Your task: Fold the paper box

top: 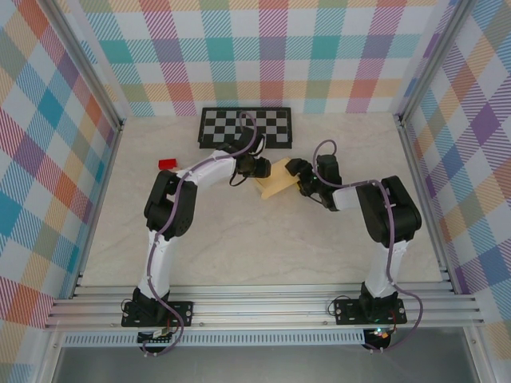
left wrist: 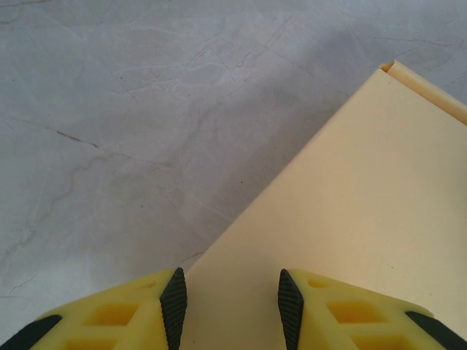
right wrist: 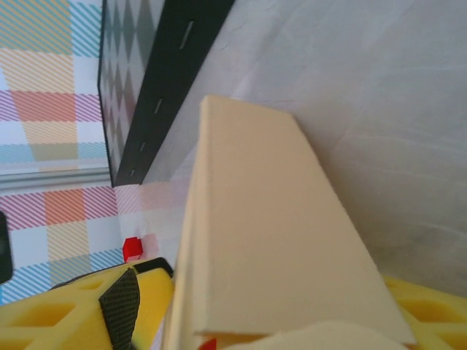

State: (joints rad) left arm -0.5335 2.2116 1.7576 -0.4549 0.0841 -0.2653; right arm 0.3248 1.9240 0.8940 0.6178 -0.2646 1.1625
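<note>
paper box (top: 274,187): mid-table (top: 239,247), just in front of the checkerboard (top: 246,128), wedged between my two grippers. It looks part-folded and tipped up off the surface on my right side.

Jaws:
- left gripper (left wrist: 232,299): jaws part spread, nothing pinched. Black pads (left wrist: 174,306) sit over a flat tan panel with its left edge running in near the left pad. Can't tell if they touch the card.
- right gripper (right wrist: 277,313): jaws wide, with the box spanning the gap between them. Looks like a grip across its width, though pad contact is mostly hidden.

Step in hand, my read: right holds the body while left presses or creases the free panel.

How to do it well:
- keep the right grip light, since thin card will likely buckle if squeezed
- push left along the crease line, not mid-panel, so the sheet hinges rather than bows
- watch the folded lip at the far corner in the left wrist view and keep it tucked
- don't drag the box back into the checkerboard

Containers: the box is the only one. Its inside isn't visible and I see nothing in it. The small red block (top: 168,163) sits loose on the table, well apart to the left.
</note>
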